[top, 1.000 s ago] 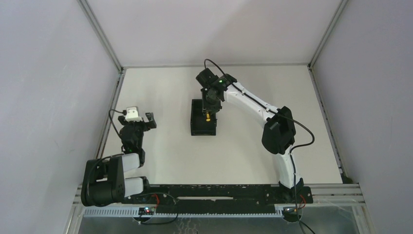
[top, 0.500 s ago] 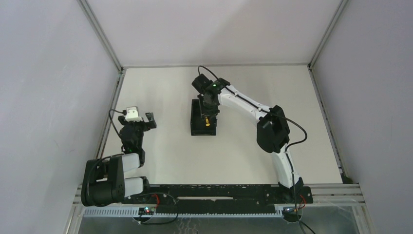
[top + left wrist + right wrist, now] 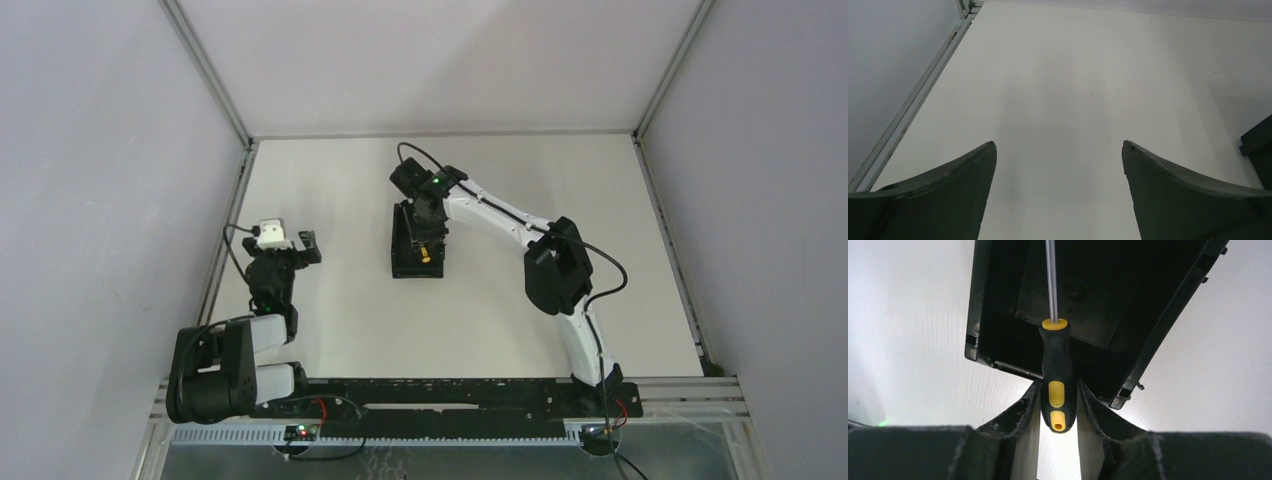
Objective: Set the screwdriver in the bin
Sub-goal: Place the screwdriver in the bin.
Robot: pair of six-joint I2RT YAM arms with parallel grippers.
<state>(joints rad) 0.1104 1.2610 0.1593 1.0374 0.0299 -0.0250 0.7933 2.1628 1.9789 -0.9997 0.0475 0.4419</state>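
Tightly gripped by the right pincer (image 3: 1058,410), the screwdriver (image 3: 1055,365) points shaft-first, seemingly into the bin (image 3: 1163,310).

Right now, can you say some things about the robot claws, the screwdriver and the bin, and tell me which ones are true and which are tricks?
1. The right claw is shut on the screwdriver. True.
2. The screwdriver lies flat on the bottom of the bin. False: the claw grips its handle, and its shaft reaches over the inside of the bin.
3. The left claw is open and holds nothing. True.
4. The left claw hangs right above the bin. False: it is off to the left, over the table.
5. The screwdriver's handle is yellow and black. True.
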